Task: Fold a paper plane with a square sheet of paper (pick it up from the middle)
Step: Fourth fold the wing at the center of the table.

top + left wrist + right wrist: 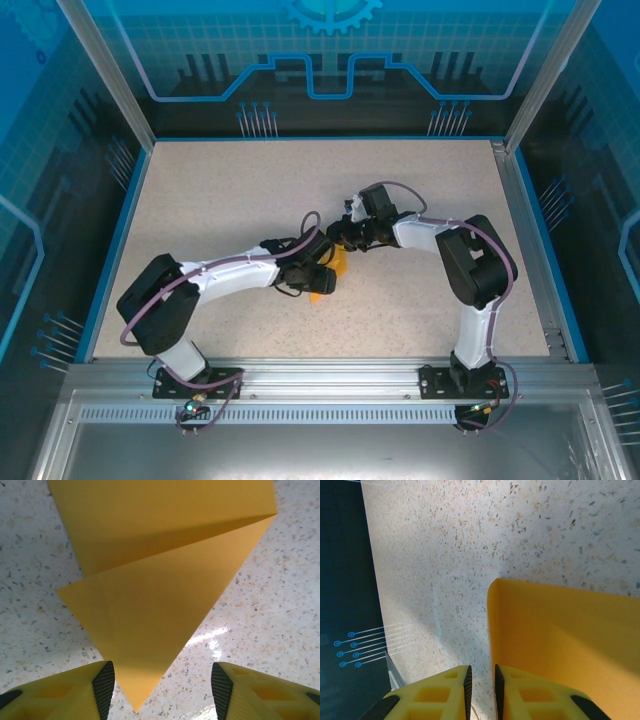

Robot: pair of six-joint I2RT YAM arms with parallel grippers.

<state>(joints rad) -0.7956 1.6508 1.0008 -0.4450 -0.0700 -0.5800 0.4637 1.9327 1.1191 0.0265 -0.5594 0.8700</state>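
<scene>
The orange-yellow paper (339, 266) lies mid-table between both arms, folded into a triangular shape. In the left wrist view the paper (150, 605) has a raised upper flap, and its pointed tip reaches down between the fingers. My left gripper (162, 692) is open over that tip, touching nothing; from above the left gripper (322, 282) is at the paper's near side. My right gripper (481, 675) has its jaws drawn to a narrow slit with bare table showing in it. The paper (560, 645) stands curved just beyond its right finger (540, 695). From above the right gripper (337, 238) is at the far side.
The speckled table (230, 190) is ringed by a blue rim and an aluminium frame (520, 190). A dark blue wall with light markings (345, 605) shows at the left of the right wrist view. Both forearms crowd the table's middle.
</scene>
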